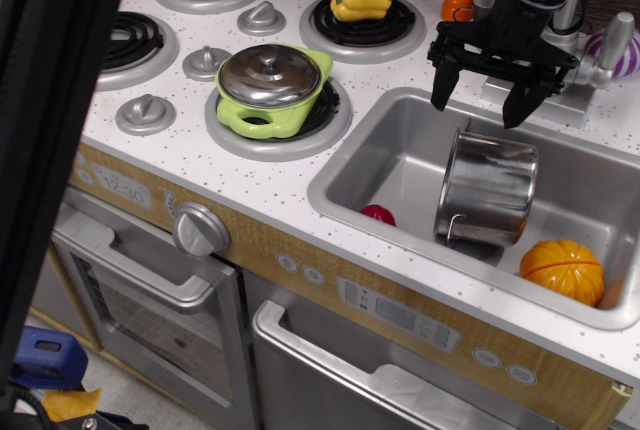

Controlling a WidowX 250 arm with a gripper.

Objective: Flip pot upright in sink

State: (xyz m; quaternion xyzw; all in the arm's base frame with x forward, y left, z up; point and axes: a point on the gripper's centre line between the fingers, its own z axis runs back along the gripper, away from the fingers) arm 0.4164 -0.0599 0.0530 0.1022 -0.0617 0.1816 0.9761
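While the gripper [478,90] hangs with jaws spread wide above the back rim of the sink [345,175], the pot [487,188] lies tilted mid-basin just below it, untouched. At the pot's eight o'clock a red ball [378,215] hugs the front wall; at four o'clock sits an orange pumpkin [563,270]. Bare floor opens leftward.

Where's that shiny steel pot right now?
The pot sits inside the sink, tilted, right of centre in the camera view. It is below the open gripper, with an orange pumpkin toy to its right and a small red item to its left.
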